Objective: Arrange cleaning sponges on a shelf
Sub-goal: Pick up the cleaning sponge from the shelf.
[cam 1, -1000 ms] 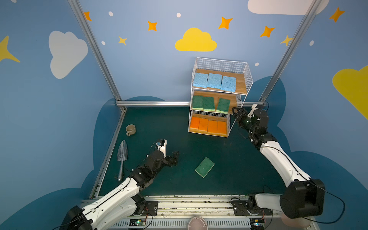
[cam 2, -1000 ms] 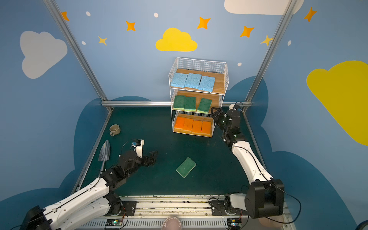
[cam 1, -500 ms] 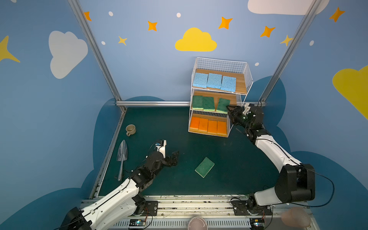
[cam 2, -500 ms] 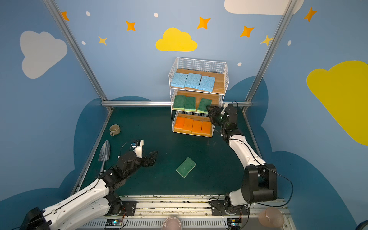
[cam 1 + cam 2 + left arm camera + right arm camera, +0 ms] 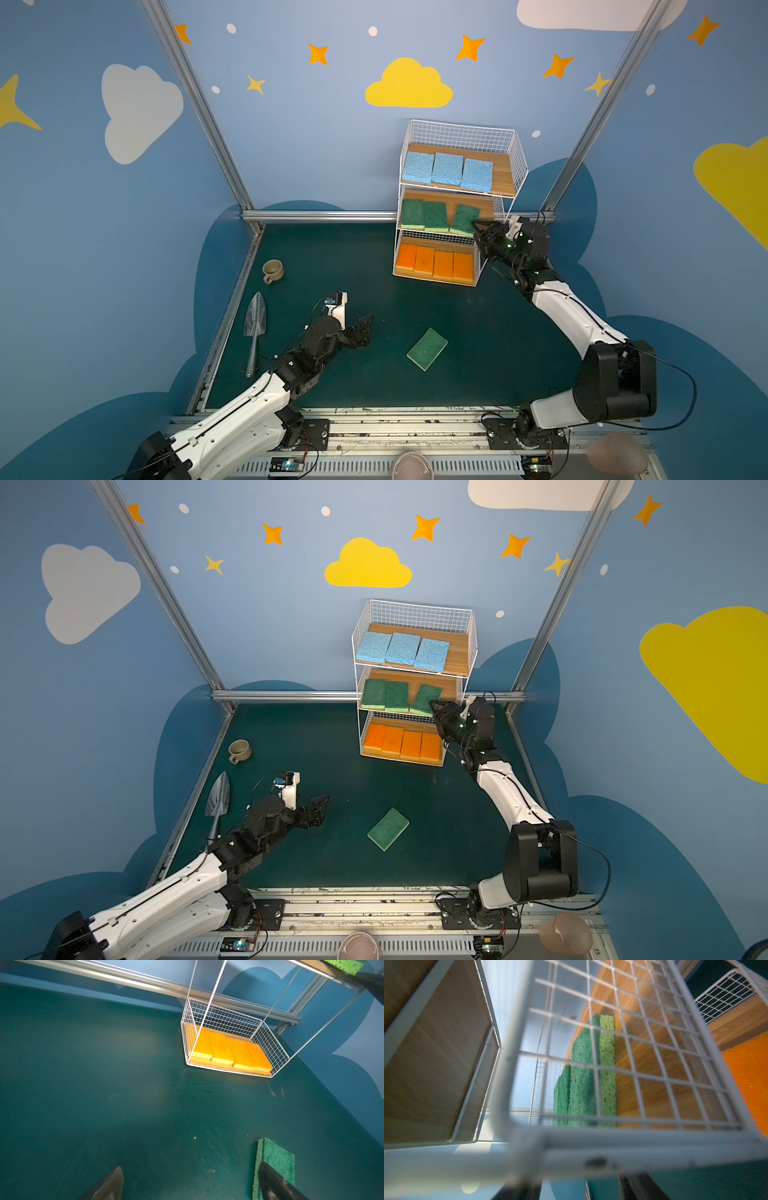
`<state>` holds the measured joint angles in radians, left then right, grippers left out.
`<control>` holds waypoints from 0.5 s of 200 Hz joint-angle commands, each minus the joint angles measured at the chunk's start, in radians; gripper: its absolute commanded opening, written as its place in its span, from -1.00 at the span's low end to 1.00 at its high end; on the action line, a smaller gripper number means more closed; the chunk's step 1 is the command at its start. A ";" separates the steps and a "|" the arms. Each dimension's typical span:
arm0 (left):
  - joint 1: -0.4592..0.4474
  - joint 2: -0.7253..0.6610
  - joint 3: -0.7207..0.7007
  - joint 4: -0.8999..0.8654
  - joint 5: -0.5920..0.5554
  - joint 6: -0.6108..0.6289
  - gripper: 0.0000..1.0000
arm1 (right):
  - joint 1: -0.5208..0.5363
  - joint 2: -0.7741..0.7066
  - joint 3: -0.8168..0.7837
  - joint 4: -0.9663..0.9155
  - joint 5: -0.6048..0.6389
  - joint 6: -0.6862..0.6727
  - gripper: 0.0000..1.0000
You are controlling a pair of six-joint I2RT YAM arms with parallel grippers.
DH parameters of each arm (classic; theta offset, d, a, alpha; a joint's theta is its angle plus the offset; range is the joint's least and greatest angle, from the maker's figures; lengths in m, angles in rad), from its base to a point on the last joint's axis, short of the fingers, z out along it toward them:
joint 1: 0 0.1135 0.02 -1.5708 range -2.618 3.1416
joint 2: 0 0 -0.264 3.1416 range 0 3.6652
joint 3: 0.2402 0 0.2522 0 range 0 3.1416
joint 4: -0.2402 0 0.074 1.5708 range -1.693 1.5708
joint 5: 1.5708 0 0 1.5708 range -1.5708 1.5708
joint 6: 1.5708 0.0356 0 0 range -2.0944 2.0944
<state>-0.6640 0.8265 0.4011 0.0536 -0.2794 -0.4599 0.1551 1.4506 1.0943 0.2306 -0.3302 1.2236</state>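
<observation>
The shelf (image 5: 457, 129) stands at the back of the green table. Its top board holds three light blue sponges (image 5: 446, 168), and its bottom board several orange ones (image 5: 434, 264). The middle board holds two straight green sponges (image 5: 424, 216) and a third, skewed one (image 5: 465, 219). My right gripper (image 5: 478, 227) is at the middle tier's front right corner, by that skewed sponge, open. In the right wrist view the rack's wire (image 5: 591, 1155) crosses just ahead of the fingers (image 5: 639, 1188). One green sponge (image 5: 427, 348) lies on the table. My left gripper (image 5: 365, 328) hovers open to its left, holding nothing.
A beige mug (image 5: 273, 271) and a metal trowel (image 5: 254, 324) lie near the table's left edge, behind the left arm. An aluminium rail (image 5: 320, 215) runs along the back wall beside the rack.
The right gripper has swung left from beside the rack to the middle tier's front corner. The left arm and the sponge on the table have not moved.
</observation>
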 commanded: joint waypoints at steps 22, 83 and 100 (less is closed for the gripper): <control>0.003 0.014 0.011 0.012 0.019 0.006 0.99 | 0.010 -0.076 -0.019 -0.099 0.039 -0.042 0.13; 0.003 0.014 0.012 0.007 0.022 -0.002 0.99 | 0.045 0.002 -0.005 -0.039 -0.004 0.008 0.10; 0.003 -0.001 0.006 -0.002 0.016 -0.001 0.99 | 0.051 0.013 0.004 -0.042 0.003 0.008 0.10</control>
<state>-0.6632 0.8459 0.4011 0.0532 -0.2626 -0.4603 0.1947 1.4429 1.0863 0.1677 -0.3229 1.2251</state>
